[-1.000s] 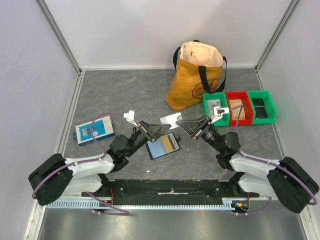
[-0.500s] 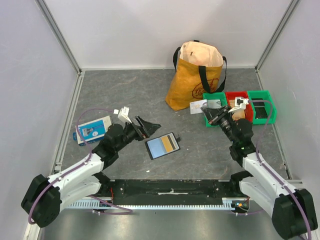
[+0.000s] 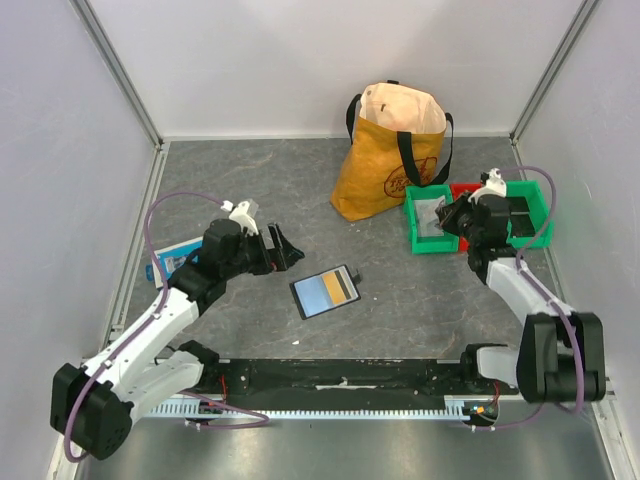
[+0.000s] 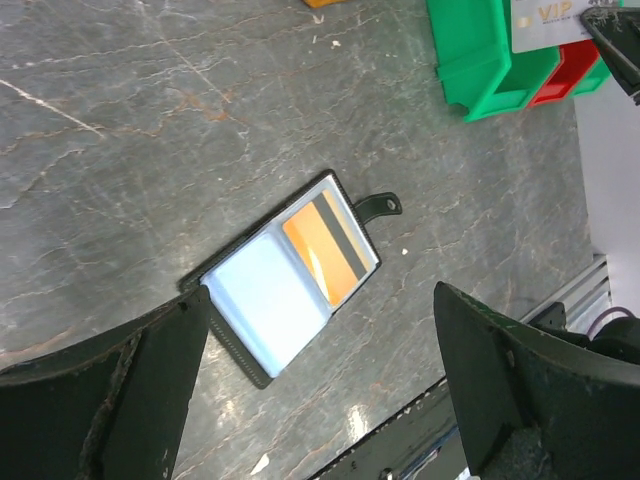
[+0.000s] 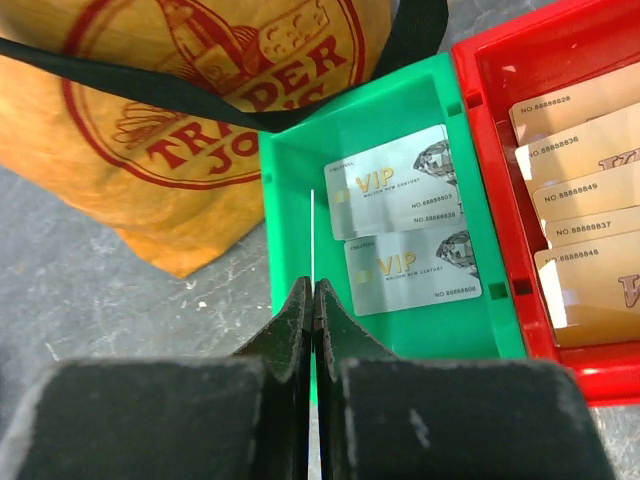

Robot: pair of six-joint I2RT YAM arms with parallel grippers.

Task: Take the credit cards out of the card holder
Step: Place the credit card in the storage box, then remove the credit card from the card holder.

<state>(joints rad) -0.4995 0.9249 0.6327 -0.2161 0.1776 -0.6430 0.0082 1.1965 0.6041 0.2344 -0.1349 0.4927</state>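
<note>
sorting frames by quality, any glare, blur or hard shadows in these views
Top external: even light, soft shadows, all sharp. Left wrist: a glare streak on the orange card, left fingers dark and soft. Right wrist: right gripper blurred close to the lens, its held card a thin edge-on line, silver cards sharp.

Robot lab test cell, not a home or shop: grey stone-look table (image 3: pixel 300 180) boxed in by plain white panels (image 3: pixel 300 60) on aluminium profile posts (image 3: pixel 120 75). Left arm (image 3: pixel 150 335) and right arm (image 3: pixel 520 290) bolted to a black rail (image 3: pixel 340 375) at the table's near edge. Staged props at the table's far side: paper tote bag (image 3: pixel 380 170), plastic bins (image 3: pixel 532 236)
</note>
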